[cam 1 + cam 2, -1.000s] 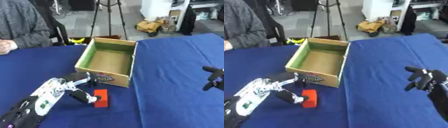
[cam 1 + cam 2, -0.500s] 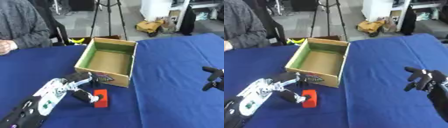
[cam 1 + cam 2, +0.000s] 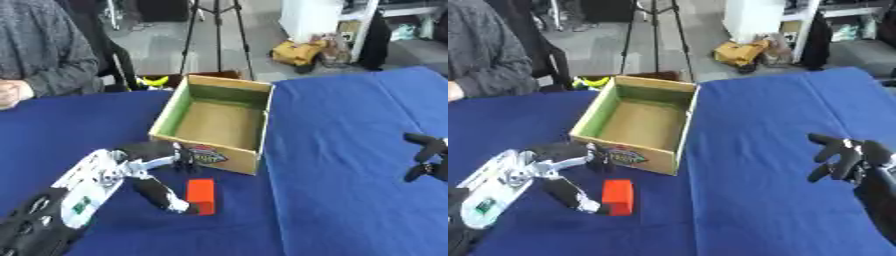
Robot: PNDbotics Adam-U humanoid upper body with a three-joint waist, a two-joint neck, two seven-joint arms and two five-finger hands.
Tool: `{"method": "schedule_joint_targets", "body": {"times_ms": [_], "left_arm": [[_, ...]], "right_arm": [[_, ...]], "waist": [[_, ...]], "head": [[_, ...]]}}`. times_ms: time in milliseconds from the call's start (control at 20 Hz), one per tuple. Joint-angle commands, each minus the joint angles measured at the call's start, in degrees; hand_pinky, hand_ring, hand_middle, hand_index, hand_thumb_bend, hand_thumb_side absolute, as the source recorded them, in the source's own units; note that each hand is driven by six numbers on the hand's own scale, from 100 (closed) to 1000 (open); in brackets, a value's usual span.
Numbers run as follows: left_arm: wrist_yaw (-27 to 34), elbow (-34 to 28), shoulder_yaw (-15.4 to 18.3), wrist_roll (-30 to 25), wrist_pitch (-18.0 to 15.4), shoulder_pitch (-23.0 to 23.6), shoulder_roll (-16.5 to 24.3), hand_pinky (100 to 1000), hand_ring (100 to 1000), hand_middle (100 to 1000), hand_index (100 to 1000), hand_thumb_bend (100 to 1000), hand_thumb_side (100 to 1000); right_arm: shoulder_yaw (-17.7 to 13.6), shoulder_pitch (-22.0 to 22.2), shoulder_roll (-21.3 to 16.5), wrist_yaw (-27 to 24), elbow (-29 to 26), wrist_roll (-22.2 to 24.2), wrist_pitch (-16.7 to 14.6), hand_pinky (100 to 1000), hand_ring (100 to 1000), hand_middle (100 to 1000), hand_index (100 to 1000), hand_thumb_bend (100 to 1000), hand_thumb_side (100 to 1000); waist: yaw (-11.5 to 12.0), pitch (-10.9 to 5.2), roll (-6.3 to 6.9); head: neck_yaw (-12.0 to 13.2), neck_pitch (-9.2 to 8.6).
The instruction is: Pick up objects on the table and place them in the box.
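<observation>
On my left side I see the left arm coming in from the lower left corner, its white and silver forearm angled up and to the right across the blue table (image 3: 350,150). My left hand (image 3: 144,167) is spread, not gripping anything: one finger reaches up and right toward the front wall of the cardboard box (image 3: 219,125), its tip just beside the sticker on that wall, while another finger (image 3: 162,192) slants down and right, with its pale tip at the left side of the red block (image 3: 201,196). I cannot tell for certain whether that tip touches the block or only sits just beside it. The red block stands on the table close in front of the middle of the box's near wall, outside the box. The box itself is open at the top, green along its inner walls with a brown floor, and sits a little left of the middle of the table. Well apart from all this, over at the right edge, my right hand (image 3: 846,160) hangs above the table with its black fingers relaxed and splayed, holding nothing.
</observation>
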Motion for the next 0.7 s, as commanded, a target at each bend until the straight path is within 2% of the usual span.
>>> {"method": "schedule_joint_targets", "body": {"times_ms": [50, 700], "left_arm": [[-0.17, -0.98, 0.14, -0.64, 0.03, -0.61, 0.96, 640, 623, 618, 776, 655, 612], [-5.37, 3.63, -0.42, 1.95, -0.55, 0.19, -1.90, 644, 597, 620, 774, 618, 551]], "right_arm": [[-0.52, -0.33, -1.61, -0.37, -1.18, 0.08, -0.27, 529, 915, 556, 452, 100, 824], [-0.45, -0.37, -1.43, -0.23, -1.18, 0.11, -0.08, 529, 915, 556, 451, 100, 827]], "waist": [[-0.09, -0.64, -0.34], [-0.52, -0.60, -0.25]], "head": [[0.00, -0.69], [0.01, -0.79]]}}
